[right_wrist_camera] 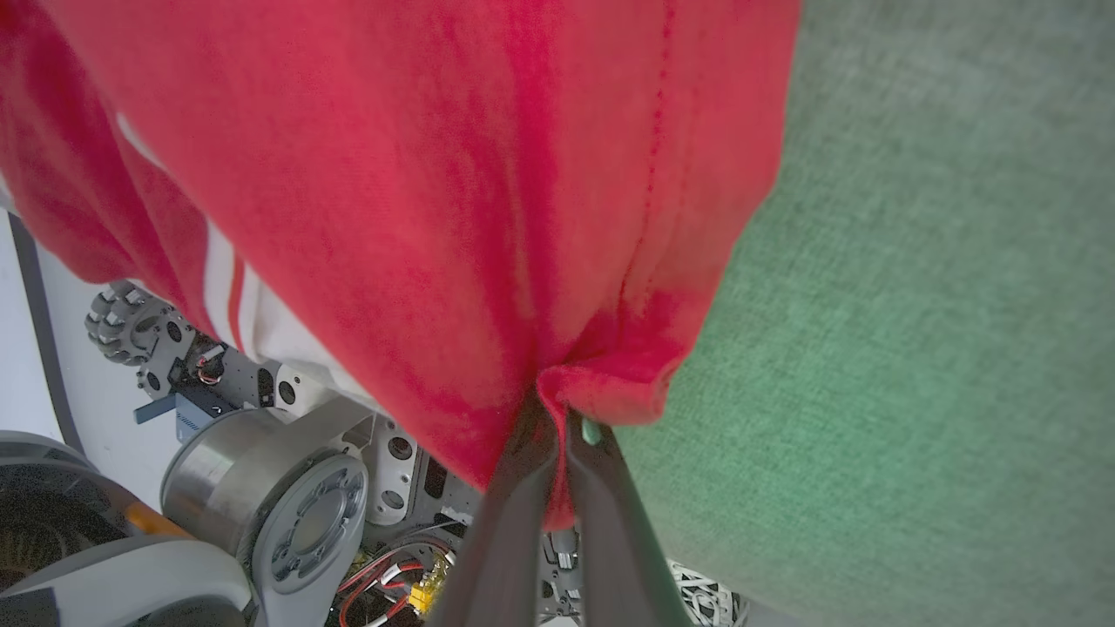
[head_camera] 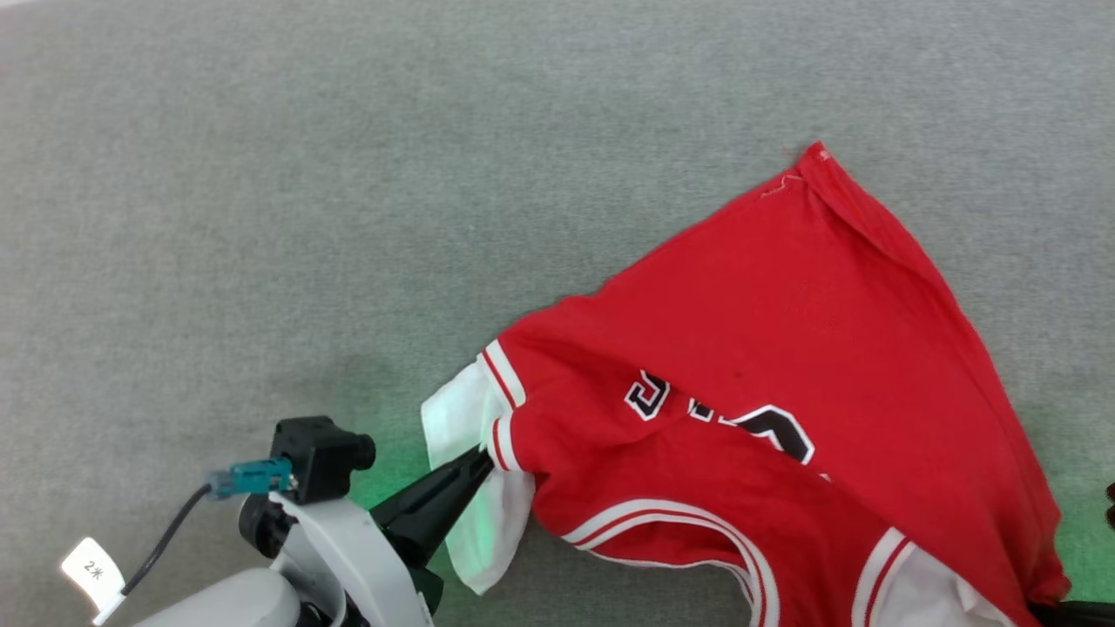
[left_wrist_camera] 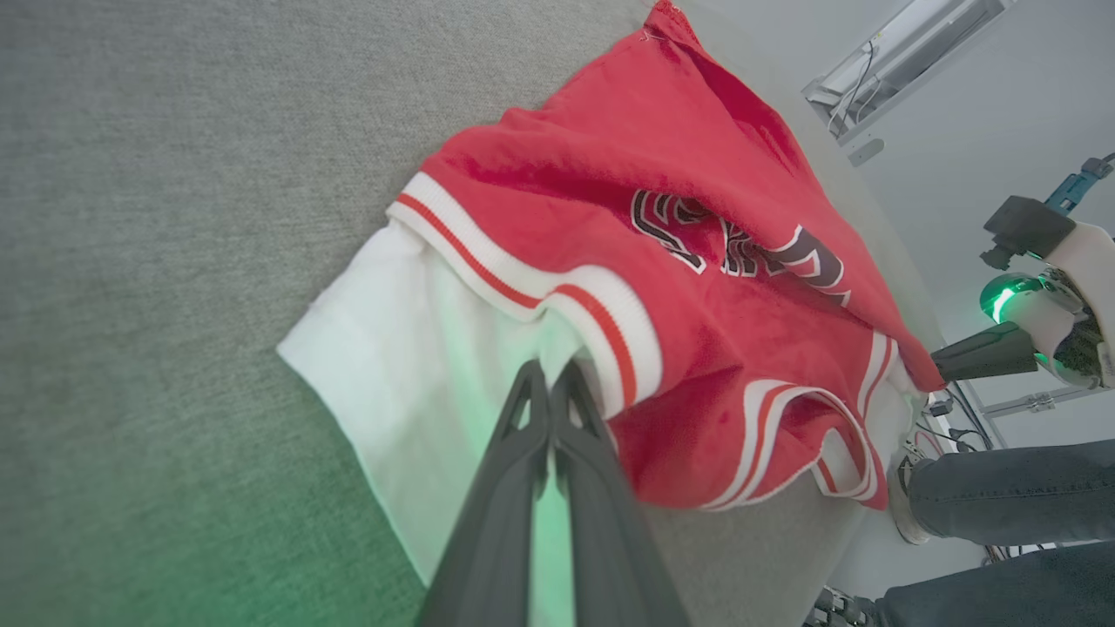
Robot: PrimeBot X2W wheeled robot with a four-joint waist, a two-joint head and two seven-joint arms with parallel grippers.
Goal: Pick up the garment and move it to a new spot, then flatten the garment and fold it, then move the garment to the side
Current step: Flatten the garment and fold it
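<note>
Across table (head_camera: pixel 261 174), garment (head_camera: pixel 766 348) rumpled between left gripper (head_camera: pixel 483 457) pinching sleeve (head_camera: pixel 449 414), right gripper (right_wrist_camera: pixel 557 414) pinching edge (right_wrist_camera: pixel 610 396)

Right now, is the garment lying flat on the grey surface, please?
No, the garment is rumpled, with folds cutting across its black lettering.

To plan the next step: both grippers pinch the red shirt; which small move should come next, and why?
Probably open the right gripper to let go of the cloth. The left gripper pinches the garment at its white sleeve, the right gripper pinches a red edge, and the cloth between them lies bunched on the gray surface.
</note>
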